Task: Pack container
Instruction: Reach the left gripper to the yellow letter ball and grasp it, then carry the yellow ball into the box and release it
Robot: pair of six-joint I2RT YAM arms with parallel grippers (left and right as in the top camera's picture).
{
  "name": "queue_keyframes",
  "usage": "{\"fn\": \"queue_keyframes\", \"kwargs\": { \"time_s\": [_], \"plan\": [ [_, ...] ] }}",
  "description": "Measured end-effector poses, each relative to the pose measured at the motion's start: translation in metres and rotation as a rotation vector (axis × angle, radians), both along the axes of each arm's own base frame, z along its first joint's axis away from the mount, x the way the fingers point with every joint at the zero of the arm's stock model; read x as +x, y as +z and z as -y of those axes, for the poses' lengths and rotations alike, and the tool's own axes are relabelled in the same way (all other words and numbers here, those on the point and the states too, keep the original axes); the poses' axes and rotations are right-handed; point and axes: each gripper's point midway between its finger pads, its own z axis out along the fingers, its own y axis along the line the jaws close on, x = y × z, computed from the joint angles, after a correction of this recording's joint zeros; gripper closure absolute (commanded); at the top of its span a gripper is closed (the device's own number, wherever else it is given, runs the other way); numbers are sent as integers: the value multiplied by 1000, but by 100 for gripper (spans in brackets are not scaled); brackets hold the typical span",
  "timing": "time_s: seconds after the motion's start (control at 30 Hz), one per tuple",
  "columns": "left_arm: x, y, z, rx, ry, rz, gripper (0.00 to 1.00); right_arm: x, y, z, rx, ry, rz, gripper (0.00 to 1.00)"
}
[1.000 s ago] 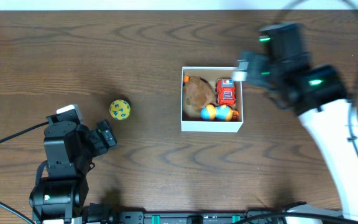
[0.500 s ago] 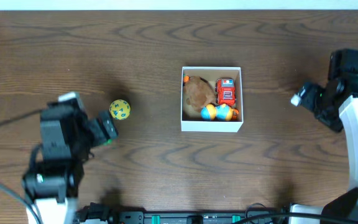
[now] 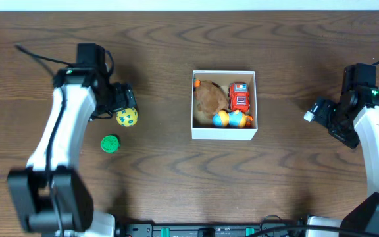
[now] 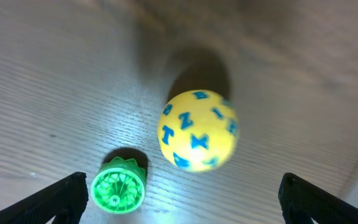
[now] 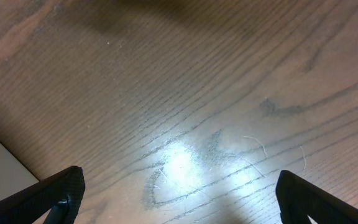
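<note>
Nearest you, a green toy [image 3: 110,143] lies on the table [image 3: 176,178]. Just beyond it sits the yellow ball [image 3: 127,117], with your left gripper [image 4: 180,198] hanging over it, jaws spread wide and not touching it. The container [image 3: 224,134] stands mid-table, well apart from both, holding a brown plush [image 3: 209,97], a red car [image 3: 239,97] and a blue-and-orange toy [image 3: 231,119]. Your right gripper [image 5: 179,193] hovers over the table to its right, jaws spread too.
</note>
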Motion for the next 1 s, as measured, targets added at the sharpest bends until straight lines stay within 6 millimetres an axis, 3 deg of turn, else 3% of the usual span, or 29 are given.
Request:
{"fn": "queue_keyframes", "kwargs": {
  "time_s": [0.17,0.33,0.6,0.73,0.9,1.0],
  "plan": [
    [-4,-45,0,-2,0,-131,2,0,0,0,-1,3,0,1],
    [-6,-63,8,-36,-10,-181,3,0,0,0,-1,5,0,1],
    [-6,-66,6,-29,-4,-186,64,0,0,0,-2,12,-2,1],
    [-6,-66,6,-25,-7,-186,75,0,0,0,-2,14,-2,1],
    [-11,-64,7,-22,-15,-204,79,0,0,0,-2,14,-2,1],
    [-17,-50,14,-15,-38,-222,80,0,0,0,-2,15,-2,1]
  ]
}}
